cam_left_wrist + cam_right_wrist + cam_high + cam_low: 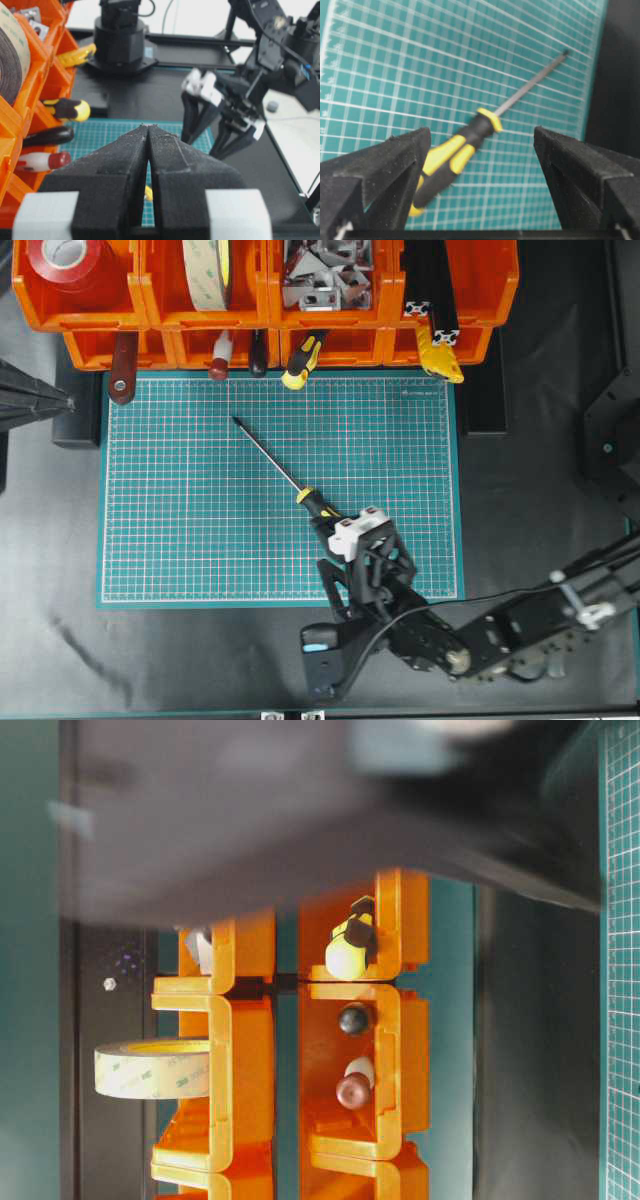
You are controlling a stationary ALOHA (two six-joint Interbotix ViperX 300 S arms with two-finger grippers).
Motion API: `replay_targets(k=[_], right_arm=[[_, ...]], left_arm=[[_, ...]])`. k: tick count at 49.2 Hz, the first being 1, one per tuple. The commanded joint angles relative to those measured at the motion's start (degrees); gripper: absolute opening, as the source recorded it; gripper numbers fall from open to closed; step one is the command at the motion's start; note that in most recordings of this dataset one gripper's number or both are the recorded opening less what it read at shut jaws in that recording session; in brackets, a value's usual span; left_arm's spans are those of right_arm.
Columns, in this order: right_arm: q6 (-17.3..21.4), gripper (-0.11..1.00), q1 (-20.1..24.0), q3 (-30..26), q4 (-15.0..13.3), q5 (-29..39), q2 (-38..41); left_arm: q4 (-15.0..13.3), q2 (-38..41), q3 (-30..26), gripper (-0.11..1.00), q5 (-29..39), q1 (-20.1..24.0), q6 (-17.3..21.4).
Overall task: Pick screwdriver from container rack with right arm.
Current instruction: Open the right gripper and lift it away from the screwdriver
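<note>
Yellow-handled screwdriver (462, 150) lies on the mat between the right hand's (480, 165) wide-spread fingers.

R claw (480, 150) wide open, L claw (148, 131) shut

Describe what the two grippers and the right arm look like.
The right arm is black and jointed, with a black cable looping along it. The right gripper has two pointed black fingers on white blocks. The left gripper has matching black textured fingers with white blocks.
</note>
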Motion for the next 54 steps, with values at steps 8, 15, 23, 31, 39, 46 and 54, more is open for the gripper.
replay_targets(k=[8,15,23,31,39,46,54], right_arm=[[2.72,0.81,1.85,4.04,-0.62,3.25,-11.34],[3.08,0.81,1.67,7.73,-1.32,3.25,-17.23],[3.96,0.81,1.58,12.83,-1.32,3.08,-23.47],[6.86,0.81,1.32,17.05,-1.41,2.99,-28.74],[10.9,0.81,1.23,21.71,-1.41,2.81,-33.4],[13.54,0.81,1.23,24.35,-1.41,2.37,-36.56],[13.89,0.81,1.23,25.84,-1.41,2.29,-38.5]], left_arm=[[0.09,0.0,-1.85,0.0,-0.26,0.0,0.26],[0.09,0.0,-1.85,0.0,-0.26,-0.09,0.26],[0.09,-0.18,-1.93,0.0,-0.26,-0.09,0.26],[0.18,-0.62,-2.02,0.0,-0.26,-0.09,0.26],[0.18,-0.62,-2.02,0.0,-0.26,0.0,0.09],[0.09,-0.62,-2.02,0.0,-0.26,0.0,0.0],[0.18,-0.53,-2.02,0.0,-0.26,0.0,0.0]])
